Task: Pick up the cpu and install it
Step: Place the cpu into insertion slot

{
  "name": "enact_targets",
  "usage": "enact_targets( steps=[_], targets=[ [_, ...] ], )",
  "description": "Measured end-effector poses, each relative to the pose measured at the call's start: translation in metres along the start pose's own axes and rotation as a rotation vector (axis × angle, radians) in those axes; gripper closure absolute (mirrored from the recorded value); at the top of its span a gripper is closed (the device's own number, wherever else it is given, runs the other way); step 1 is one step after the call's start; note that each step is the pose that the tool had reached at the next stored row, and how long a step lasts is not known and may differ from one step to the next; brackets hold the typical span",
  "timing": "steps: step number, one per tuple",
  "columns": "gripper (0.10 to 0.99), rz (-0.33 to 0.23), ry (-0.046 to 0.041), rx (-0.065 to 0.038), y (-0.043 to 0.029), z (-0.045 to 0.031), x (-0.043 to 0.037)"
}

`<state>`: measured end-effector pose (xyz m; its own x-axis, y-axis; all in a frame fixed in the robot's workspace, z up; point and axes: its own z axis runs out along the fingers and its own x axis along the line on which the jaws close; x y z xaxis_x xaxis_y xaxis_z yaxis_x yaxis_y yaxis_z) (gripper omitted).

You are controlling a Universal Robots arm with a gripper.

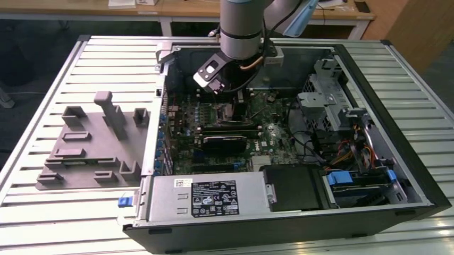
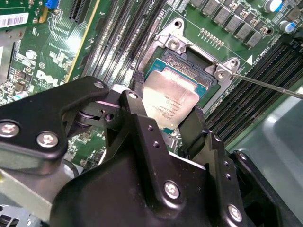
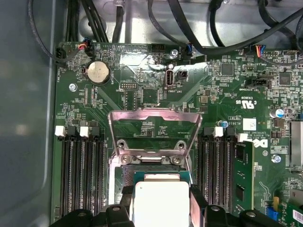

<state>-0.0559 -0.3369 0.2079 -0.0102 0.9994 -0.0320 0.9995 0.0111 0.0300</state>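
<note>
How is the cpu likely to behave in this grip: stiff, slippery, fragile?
The cpu is a thin flat plate with a metal top, so probably stiff and light. Its smooth shiny top and thin edges, held between the jaws, suggest it may slip or tilt. At the open socket, a tilted drop might damage it.

A: What hems in the gripper (image 2: 166,105) holding the cpu (image 2: 171,97)?
B: Low memory slots (image 3: 80,179) flank the socket (image 2: 189,66) on two sides. The load plate (image 3: 154,112) stands open at one edge, and the lever (image 2: 267,86) juts past another.
A: Farther out?
B: The case wall (image 1: 150,154) closes the exterior view's left, the drive cage (image 1: 322,103) the exterior view's right. Cables (image 3: 94,19) lie beyond the plate. Overhead is open.
</note>
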Motion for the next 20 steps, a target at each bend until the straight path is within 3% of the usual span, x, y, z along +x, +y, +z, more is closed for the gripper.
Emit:
enact_targets(
  steps=[20],
  targets=[
    [0.541, 0.0, 0.001, 0.0, -0.003, 0.0113, 0.0029]
  ],
)
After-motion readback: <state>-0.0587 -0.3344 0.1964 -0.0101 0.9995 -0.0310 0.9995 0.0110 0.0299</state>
